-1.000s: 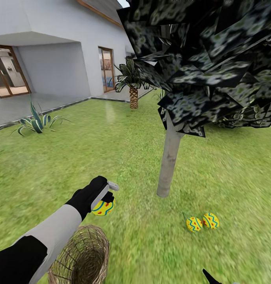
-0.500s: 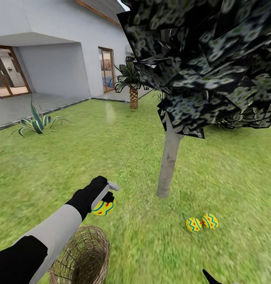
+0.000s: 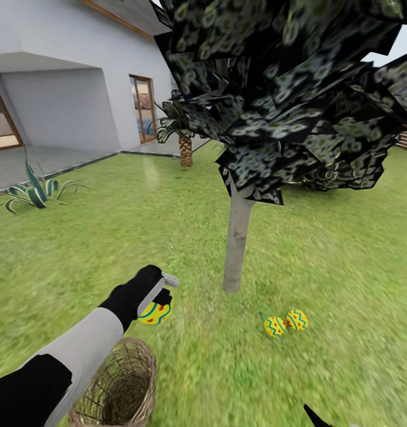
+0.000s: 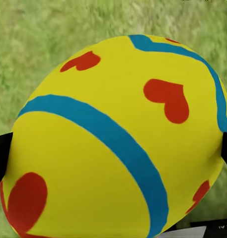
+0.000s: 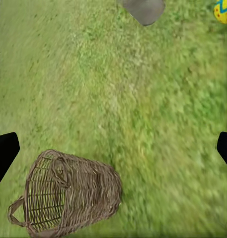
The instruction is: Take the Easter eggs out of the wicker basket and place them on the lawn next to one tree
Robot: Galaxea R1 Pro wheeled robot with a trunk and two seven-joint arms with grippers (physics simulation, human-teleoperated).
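Observation:
My left gripper [image 3: 159, 298] is shut on a yellow Easter egg [image 3: 155, 312] with blue lines and red hearts, held above the lawn [image 3: 185, 356] just past the wicker basket [image 3: 117, 388]. The left wrist view shows that egg [image 4: 118, 144] close up between dark fingertips. Two more eggs [image 3: 274, 325] [image 3: 296, 319] lie touching on the grass near the foot of the tree [image 3: 236, 237], to its right. My right gripper [image 5: 113, 151] is open over grass, with the basket [image 5: 68, 193] standing upright, no egg visible in it.
A white house [image 3: 79, 89] with paved ground stands at the back left, with a spiky striped plant [image 3: 31, 193] and a short palm [image 3: 183, 133] near it. The tree's dark crown [image 3: 286, 89] hangs low. Open grass stretches left and right of the trunk.
The whole picture has shifted left, so the camera has turned right. My left gripper still holds the egg in the same pose; the two eggs on the grass lie as before.

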